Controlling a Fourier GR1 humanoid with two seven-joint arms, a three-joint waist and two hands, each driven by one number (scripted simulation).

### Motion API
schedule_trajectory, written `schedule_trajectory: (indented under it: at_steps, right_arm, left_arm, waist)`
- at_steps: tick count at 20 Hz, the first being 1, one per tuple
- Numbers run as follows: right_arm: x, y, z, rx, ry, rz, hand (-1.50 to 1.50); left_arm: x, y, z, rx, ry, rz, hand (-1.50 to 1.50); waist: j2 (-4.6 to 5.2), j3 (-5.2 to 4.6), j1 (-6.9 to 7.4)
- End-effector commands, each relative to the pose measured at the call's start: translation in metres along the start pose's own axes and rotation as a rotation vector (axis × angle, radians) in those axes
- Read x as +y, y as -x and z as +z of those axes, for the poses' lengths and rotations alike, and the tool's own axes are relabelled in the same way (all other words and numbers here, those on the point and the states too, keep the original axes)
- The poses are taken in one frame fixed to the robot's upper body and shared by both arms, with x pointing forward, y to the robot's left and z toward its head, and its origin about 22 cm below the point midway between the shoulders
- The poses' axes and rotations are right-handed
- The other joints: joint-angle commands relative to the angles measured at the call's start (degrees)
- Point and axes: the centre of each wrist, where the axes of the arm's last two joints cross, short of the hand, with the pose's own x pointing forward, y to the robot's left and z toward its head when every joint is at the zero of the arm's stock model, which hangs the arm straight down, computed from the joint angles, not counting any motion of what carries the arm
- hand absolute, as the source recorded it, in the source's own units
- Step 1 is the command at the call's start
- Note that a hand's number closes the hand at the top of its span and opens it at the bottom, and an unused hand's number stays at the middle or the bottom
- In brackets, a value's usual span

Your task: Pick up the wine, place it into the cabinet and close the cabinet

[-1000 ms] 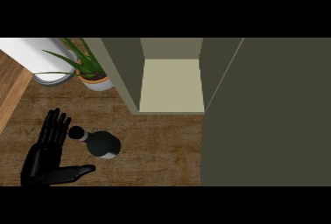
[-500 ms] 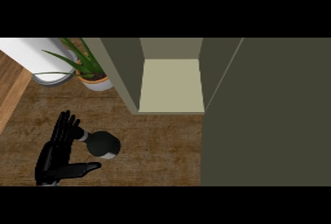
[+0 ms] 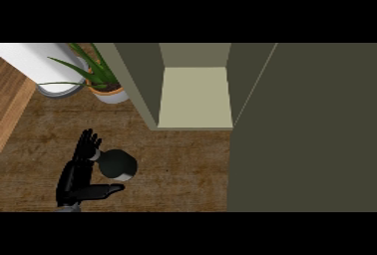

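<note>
Far left, at the bench's back-left corner: a white cylindrical vessel (image 3: pixel 48 69), standing just beside a potted plant (image 3: pixel 103 82) in a pale pot with long green leaves; neither belongs to the task. Left-front part of the bench (image 3: pixel 184 164): the left hand (image 3: pixel 77 172), black, laid alongside the wine bottle (image 3: pixel 117 164). Its fingers (image 3: pixel 88 142) are straight and slightly apart, pointing toward the back edge, and its thumb juts out toward the right beneath the bottle; the fingers touch or nearly touch the bottle's left side but are not curled round it, so the bottle is not judged to be held. The bottle stands upright on the bench, seen from above as a dark round body with a pale patch, well short of the cabinet. Centre, at the back edge: the cabinet (image 3: pixel 195 94), its compartment showing a pale floor with nothing on it. Right: the cabinet door (image 3: pixel 302 129), swung open, filling the right side of the view. Right hand: not in view. Progress, as judged: the cabinet is already open and the hand is at the bottle; closing round the bottle, lifting it, setting it inside and shutting the door are all left to do.
</note>
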Motion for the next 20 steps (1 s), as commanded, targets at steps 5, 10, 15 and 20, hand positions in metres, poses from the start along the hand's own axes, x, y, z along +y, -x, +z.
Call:
schedule_trajectory:
  at_steps: [5,10,15,20]
  right_arm:
    - [-0.008,-0.013,-0.002,0.006,0.01,0.007,-1.5]
    - [-0.017,0.001,0.001,-0.033,0.017,0.012,-1.5]
    - [-0.005,-0.005,0.007,-0.021,0.011,0.019,-1.5]
    - [0.003,-0.015,0.004,-0.022,0.005,-0.008,-1.5]
  left_arm:
    - [-0.013,0.019,-0.003,0.009,-0.008,0.014,-1.5]
    - [-0.016,0.038,-0.013,0.008,-0.014,0.087,-1.5]
    - [0.018,0.047,-0.006,-0.003,-0.005,0.171,-1.5]
    - [-0.009,0.056,-0.011,-0.01,0.012,0.165,-1.5]
  waist:
    - [-0.02,0.01,0.11]
    - [0.05,-0.01,-0.18]
    - [0.13,-0.06,-0.44]
    - [0.1,-0.05,-0.34]
